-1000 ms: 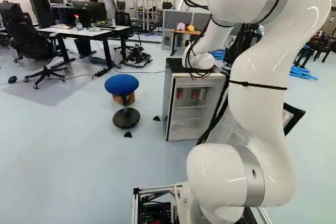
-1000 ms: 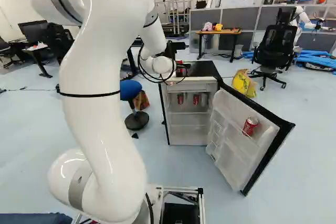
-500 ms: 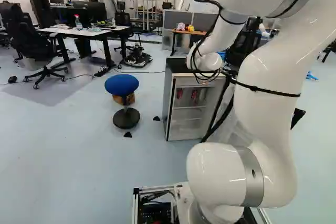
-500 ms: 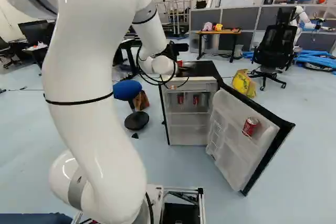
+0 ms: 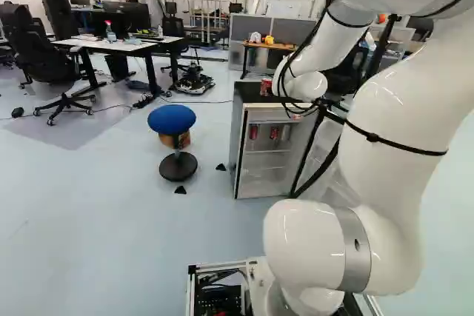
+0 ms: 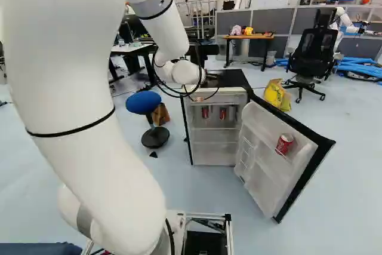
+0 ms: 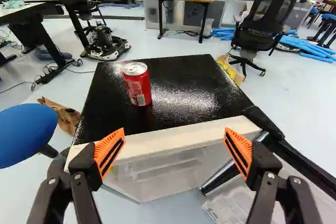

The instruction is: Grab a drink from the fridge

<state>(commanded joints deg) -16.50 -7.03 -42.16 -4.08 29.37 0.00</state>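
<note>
Dark parts of my gripper [image 6: 203, 51] show past the white wrist in the right base view; its fingertips are hidden there. In the wrist view the gripper [image 7: 172, 148] is open, with nothing held, its orange pads wide apart before the fridge's front top edge. A red drink can [image 7: 137, 84] stands upright on the black top of the fridge [image 7: 184, 85], ahead of the gripper and nearer one finger's side. The left base view also shows that can [image 5: 266, 86]. Inside the open fridge are red cans [image 6: 205, 111] [image 6: 223, 113]; another can [image 6: 285, 144] sits in the door.
The fridge door [image 6: 271, 159] stands swung open toward the base. A blue stool [image 5: 172, 119] is beside the fridge. Behind are a yellow bag [image 6: 277, 95], a black office chair [image 6: 314, 52] and a small wooden table [image 6: 248, 36]. Another robot [image 6: 352, 19] stands far back.
The arm has shifted: its wrist moved right in the left base view, uncovering the can on top there, while the right base view now hides that can. The base and fridge have stayed put.
</note>
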